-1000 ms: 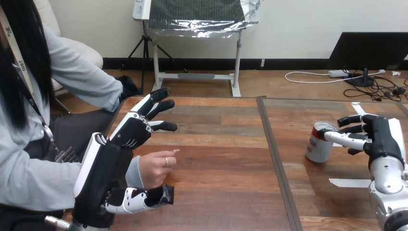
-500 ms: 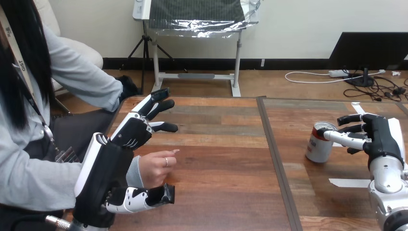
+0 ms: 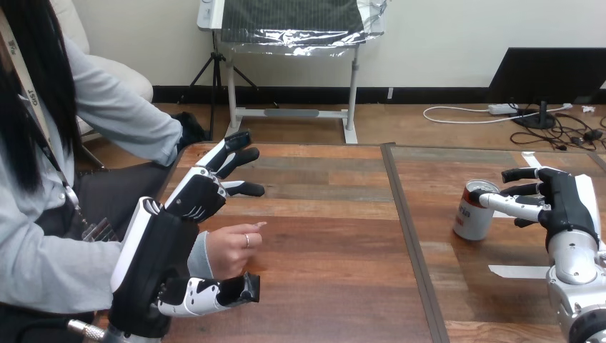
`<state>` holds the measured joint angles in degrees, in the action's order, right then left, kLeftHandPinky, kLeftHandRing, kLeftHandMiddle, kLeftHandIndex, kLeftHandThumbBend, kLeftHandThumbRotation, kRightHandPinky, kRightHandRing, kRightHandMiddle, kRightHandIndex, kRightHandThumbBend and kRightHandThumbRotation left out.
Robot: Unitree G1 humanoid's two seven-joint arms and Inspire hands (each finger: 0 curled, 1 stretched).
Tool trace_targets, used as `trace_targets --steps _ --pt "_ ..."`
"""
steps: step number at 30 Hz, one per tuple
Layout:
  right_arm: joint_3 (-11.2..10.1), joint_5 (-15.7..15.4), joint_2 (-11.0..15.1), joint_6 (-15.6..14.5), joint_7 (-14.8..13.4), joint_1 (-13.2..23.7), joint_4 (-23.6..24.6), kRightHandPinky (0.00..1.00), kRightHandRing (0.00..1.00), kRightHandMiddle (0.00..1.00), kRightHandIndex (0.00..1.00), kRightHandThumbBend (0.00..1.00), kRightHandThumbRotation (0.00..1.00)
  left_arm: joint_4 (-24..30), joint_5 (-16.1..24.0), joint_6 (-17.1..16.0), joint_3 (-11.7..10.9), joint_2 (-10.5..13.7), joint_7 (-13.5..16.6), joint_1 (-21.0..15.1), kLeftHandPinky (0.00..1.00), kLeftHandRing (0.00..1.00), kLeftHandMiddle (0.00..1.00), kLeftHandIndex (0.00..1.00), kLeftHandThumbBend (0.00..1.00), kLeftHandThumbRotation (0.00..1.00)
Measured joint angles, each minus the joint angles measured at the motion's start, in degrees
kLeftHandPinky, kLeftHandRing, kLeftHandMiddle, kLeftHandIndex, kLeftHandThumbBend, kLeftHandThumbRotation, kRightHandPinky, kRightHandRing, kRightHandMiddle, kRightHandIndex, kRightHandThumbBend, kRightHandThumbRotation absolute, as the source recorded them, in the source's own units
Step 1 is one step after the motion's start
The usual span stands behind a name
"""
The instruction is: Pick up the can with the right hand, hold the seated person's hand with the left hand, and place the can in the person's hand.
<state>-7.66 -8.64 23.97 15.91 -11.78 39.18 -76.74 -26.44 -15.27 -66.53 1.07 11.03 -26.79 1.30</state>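
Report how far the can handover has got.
Nothing finished yet. In hand: the right robot hand is at the can, which stands on the table; the left robot hand brackets the person's hand, fingers above, thumb below, uncurled. Left: grasp, lift, hold, deliver.

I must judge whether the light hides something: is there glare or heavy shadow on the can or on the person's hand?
Head view: the can is evenly lit; only its silver top shines, and no glare hides it. Head view: the person's hand is plainly lit, with a soft shadow on the table just under it, not a heavy one.
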Motion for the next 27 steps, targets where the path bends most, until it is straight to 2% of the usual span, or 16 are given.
trace_targets --steps 17,27 --pt "1.1 -0.9 0.0 -2.3 0.1 1.0 0.0 0.41 0.49 0.59 0.64 1.0 0.13 -0.1 0.0 0.0 0.0 0.1 -0.7 -0.3 0.7 0.88 0.93 0.89 1.0 0.65" --pt "2.5 -1.7 0.0 -2.8 0.0 1.0 0.1 0.4 0.47 0.56 0.64 1.0 0.14 -1.3 0.0 -0.1 -0.2 0.1 -0.8 -0.8 0.69 0.88 0.92 0.89 1.0 0.67"
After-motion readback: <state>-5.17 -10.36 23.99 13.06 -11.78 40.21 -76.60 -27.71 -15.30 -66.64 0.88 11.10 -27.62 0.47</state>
